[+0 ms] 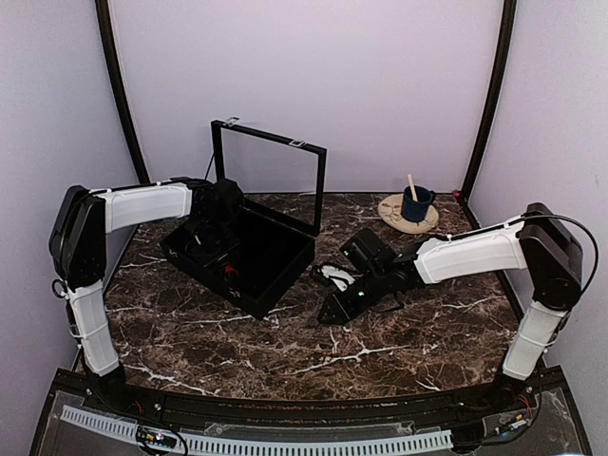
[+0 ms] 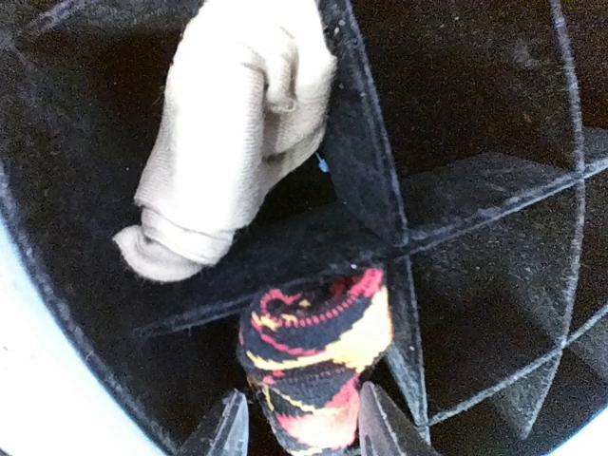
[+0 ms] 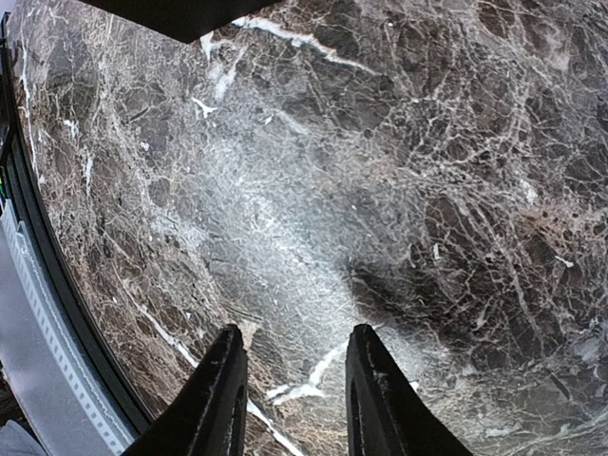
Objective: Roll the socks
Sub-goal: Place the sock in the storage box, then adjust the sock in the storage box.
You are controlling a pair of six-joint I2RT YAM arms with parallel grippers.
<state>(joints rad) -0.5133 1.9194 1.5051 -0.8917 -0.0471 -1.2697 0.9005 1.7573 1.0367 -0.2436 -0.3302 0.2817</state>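
Note:
A rolled sock [image 2: 318, 347], black with red and yellow pattern, stands on end in a compartment of the black box [image 1: 277, 274]. My left gripper [image 2: 302, 404] reaches down into the box and straddles the roll. Its right finger [image 2: 380, 423] touches the fabric, while a dark gap shows at the left finger [image 2: 223, 427], so the jaws stand open around it. A tan fabric bundle [image 2: 228, 142] lies in the compartment beyond. My right gripper [image 3: 294, 337] hovers open over bare marble to the right of the box [image 1: 332, 309], with nothing between its fingers.
The box's lid [image 1: 271, 180] stands upright at the back. Thin dividers [image 2: 389, 237] split the box into compartments. A blue cup [image 1: 415, 202] with a stick sits on a round coaster [image 1: 391, 217] at the back right.

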